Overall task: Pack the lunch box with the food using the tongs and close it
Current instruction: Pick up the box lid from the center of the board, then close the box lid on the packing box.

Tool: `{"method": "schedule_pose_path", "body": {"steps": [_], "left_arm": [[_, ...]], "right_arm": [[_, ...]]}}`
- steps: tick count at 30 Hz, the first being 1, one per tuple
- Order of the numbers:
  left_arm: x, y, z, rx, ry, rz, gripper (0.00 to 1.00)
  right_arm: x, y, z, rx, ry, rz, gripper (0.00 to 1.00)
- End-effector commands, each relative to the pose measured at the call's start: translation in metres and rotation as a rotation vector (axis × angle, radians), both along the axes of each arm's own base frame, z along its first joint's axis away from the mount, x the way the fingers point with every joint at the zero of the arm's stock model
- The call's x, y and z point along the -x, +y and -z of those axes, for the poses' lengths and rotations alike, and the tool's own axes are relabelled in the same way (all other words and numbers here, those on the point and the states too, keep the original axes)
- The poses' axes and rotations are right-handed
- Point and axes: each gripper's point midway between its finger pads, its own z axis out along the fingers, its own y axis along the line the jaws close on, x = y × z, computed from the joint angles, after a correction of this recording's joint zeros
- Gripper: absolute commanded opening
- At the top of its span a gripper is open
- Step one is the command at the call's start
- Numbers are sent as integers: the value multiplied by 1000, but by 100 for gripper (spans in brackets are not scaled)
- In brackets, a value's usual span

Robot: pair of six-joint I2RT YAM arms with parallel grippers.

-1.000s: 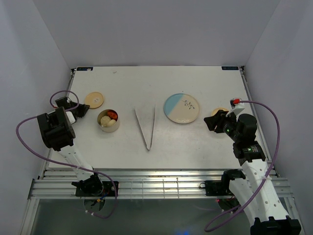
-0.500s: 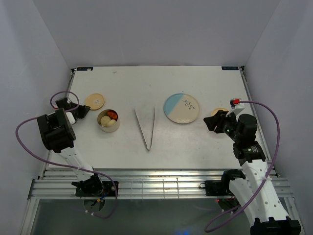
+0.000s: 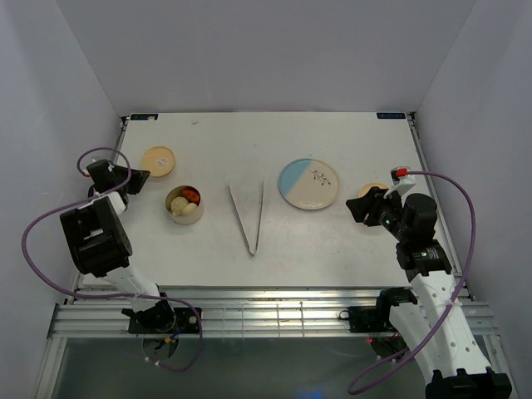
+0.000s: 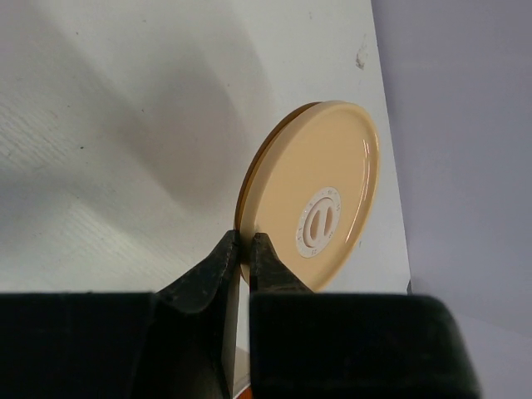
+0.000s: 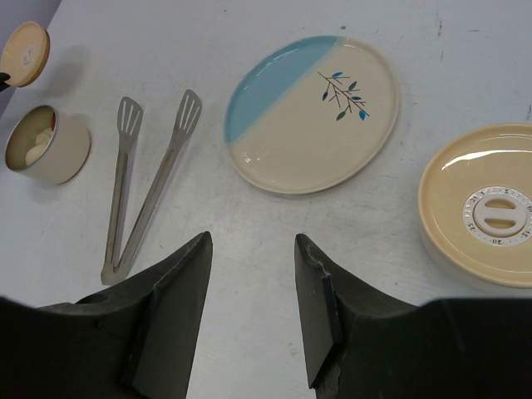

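The lunch box [image 3: 184,204], a small round cream tub, stands open on the left of the table with the food [image 3: 188,199] inside, pale lumps and an orange-red piece. My left gripper [image 3: 138,178] is shut on the rim of its round cream lid [image 3: 158,160], which shows tilted on edge in the left wrist view, lid [image 4: 320,199], gripper [image 4: 247,248]. The silver tongs [image 3: 248,214] lie in a V on the table's middle. My right gripper [image 5: 252,249] hangs open over bare table at the right, with the tongs [image 5: 150,187] to its left.
A blue-and-white plate [image 3: 308,183] lies right of the tongs, with nothing on it. A second cream tub with its lid on [image 5: 486,208] stands just beside my right gripper. White walls close the table on three sides.
My left gripper has lifted the lid higher above the table. The right arm has not moved.
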Motion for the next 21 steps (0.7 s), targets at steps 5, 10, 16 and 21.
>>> {"method": "schedule_pose_path", "body": {"steps": [5,10,16,21], "left_arm": [[10,-28,-66,-83,-117,95,0],[35,-54,-76,-180,-37,111,0],[86,-86,-82,-131,-52,114,0],[115,-89,-61,-118,17,83,0]], "right_arm": [[-1,5,-17,-5,-64,-29,51],[-2,5,-15,-5,-60,-32,51],[-3,4,-13,-3,-55,-26,51],[-3,2,-14,1,-62,-10,51]]}}
